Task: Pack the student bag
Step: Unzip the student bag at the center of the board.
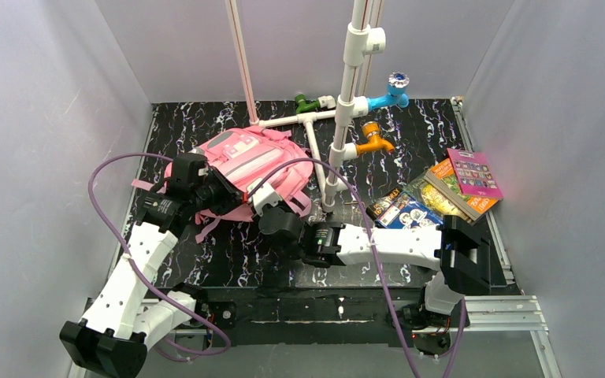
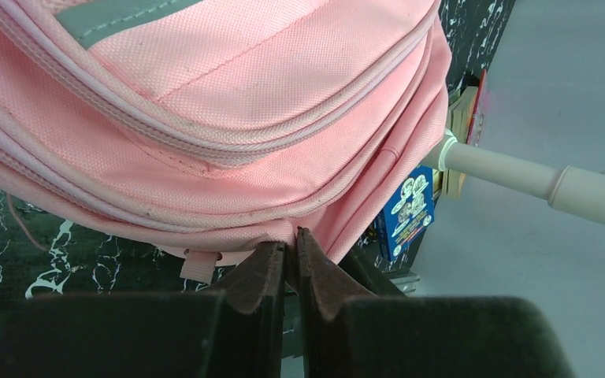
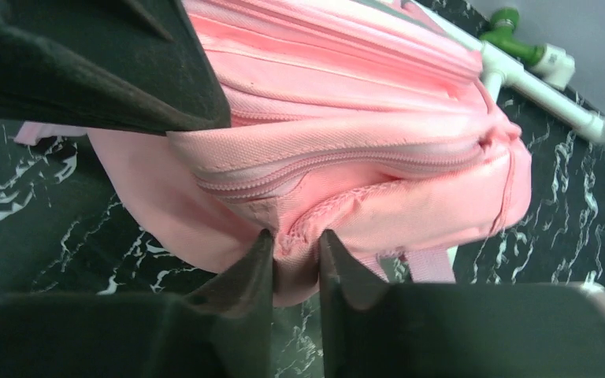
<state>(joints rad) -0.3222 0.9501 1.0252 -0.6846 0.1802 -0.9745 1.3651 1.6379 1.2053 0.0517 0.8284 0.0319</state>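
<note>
The pink student bag (image 1: 244, 161) with grey stripes lies on the black marbled table, left of centre. My left gripper (image 1: 219, 191) is at the bag's near left edge and is shut on a fold of its pink fabric (image 2: 293, 233). My right gripper (image 1: 266, 201) is at the bag's near edge and is shut on the pink fabric by a zip seam (image 3: 295, 240). The bag fills the left wrist view (image 2: 228, 94) and the right wrist view (image 3: 362, 142). One of its zips is open. A few books (image 1: 441, 193) lie at the right.
A white pipe frame (image 1: 339, 134) with green, blue and orange taps stands just right of the bag. The blue book (image 2: 406, 213) shows past the bag. Purple cables loop over both arms. Grey walls enclose the table.
</note>
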